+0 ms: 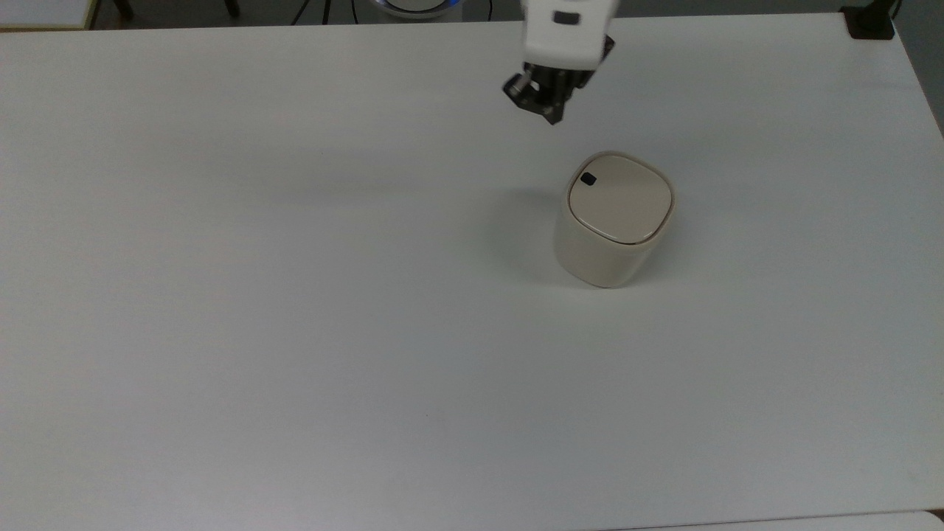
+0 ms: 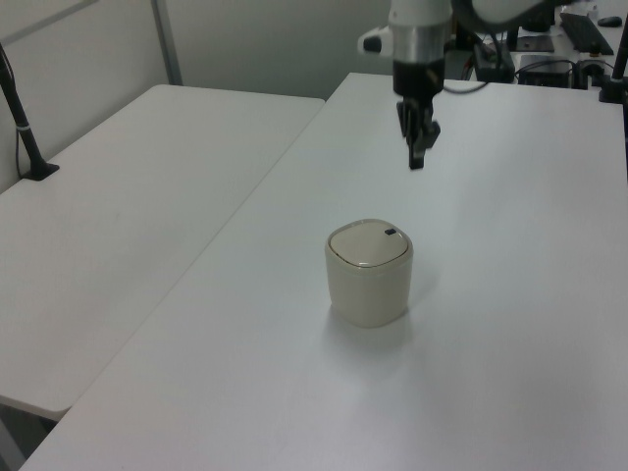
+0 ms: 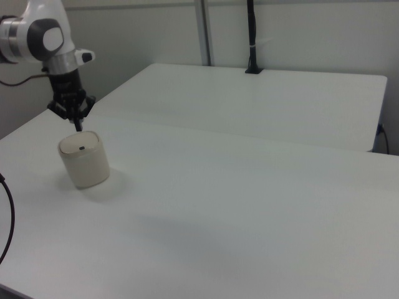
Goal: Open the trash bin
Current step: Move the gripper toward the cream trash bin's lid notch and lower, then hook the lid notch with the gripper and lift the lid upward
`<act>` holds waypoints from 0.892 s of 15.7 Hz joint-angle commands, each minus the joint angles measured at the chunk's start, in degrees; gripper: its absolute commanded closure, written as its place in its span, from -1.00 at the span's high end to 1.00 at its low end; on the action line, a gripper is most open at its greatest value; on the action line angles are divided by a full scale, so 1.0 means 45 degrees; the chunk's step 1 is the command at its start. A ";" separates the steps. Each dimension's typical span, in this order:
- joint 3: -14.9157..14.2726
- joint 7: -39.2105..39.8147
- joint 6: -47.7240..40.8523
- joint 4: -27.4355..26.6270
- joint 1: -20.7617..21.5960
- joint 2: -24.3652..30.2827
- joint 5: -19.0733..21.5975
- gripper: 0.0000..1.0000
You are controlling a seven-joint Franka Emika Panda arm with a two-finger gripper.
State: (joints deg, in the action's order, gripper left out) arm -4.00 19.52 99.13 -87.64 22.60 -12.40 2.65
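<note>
The trash bin (image 1: 616,228) is a small cream-beige tub with a rounded-square lid, standing upright on the white table (image 1: 295,295) with the lid down. A small black button (image 1: 588,178) sits at the lid's corner toward the top view's upper left. My gripper (image 1: 553,118) hangs in the air above the table, up and left of that button in the top view, touching nothing, its fingers pressed together. The left view shows the gripper (image 2: 416,162) pointing down beyond the bin (image 2: 369,275). In the right view the gripper (image 3: 78,126) hovers just above the bin (image 3: 84,162).
A second white table (image 2: 128,216) adjoins this one, with a black post (image 2: 20,118) clamped at its far side. A black clamp (image 1: 869,22) sits at the table's corner at the top view's upper right. Cables and equipment lie past the far edge.
</note>
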 commanded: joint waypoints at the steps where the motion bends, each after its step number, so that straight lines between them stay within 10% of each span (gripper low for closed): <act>1: -0.0616 0.0351 0.0898 0.0412 0.1130 -0.1070 0.0096 -1.00; 14: -0.0967 0.0351 0.1819 0.0686 0.2069 -0.2635 0.0057 -1.00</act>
State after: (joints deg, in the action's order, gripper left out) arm -6.61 19.70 107.28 -85.08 30.54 -23.19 2.61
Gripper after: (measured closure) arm 0.991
